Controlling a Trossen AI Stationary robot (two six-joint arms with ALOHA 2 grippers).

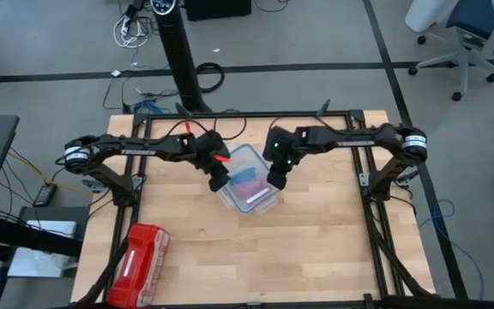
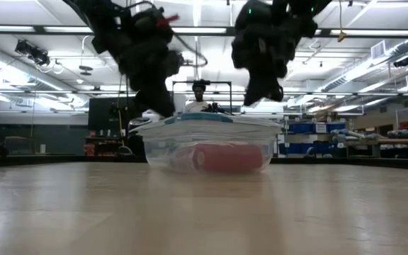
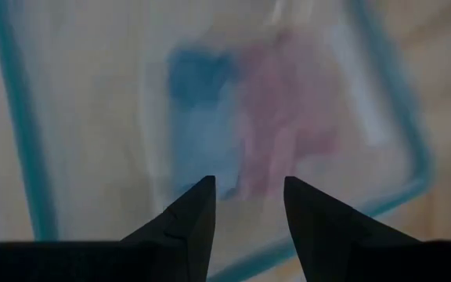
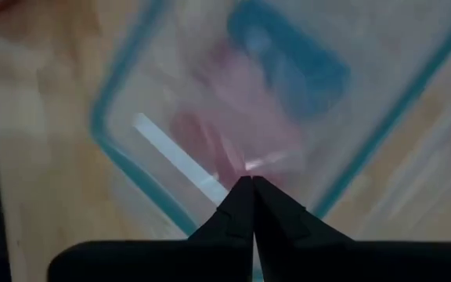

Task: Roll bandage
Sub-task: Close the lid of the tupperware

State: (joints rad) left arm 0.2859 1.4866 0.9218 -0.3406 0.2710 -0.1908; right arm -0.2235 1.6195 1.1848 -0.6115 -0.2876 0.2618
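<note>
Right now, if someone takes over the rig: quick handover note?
Left gripper: open, empty, hovering over the left side of the clear container.
Right gripper: shut, holding nothing, hovering over the container's right side.
Bandage: blue, inside the lidded teal-rimmed container at table centre, next to the pink-red rolls. Whether it is rolled or flat is too blurred to tell.
Red pack: near left corner of the table, untouched.
Done: nothing visible; lid looks on.
Left: open the container, take out the bandage, roll it.
</note>
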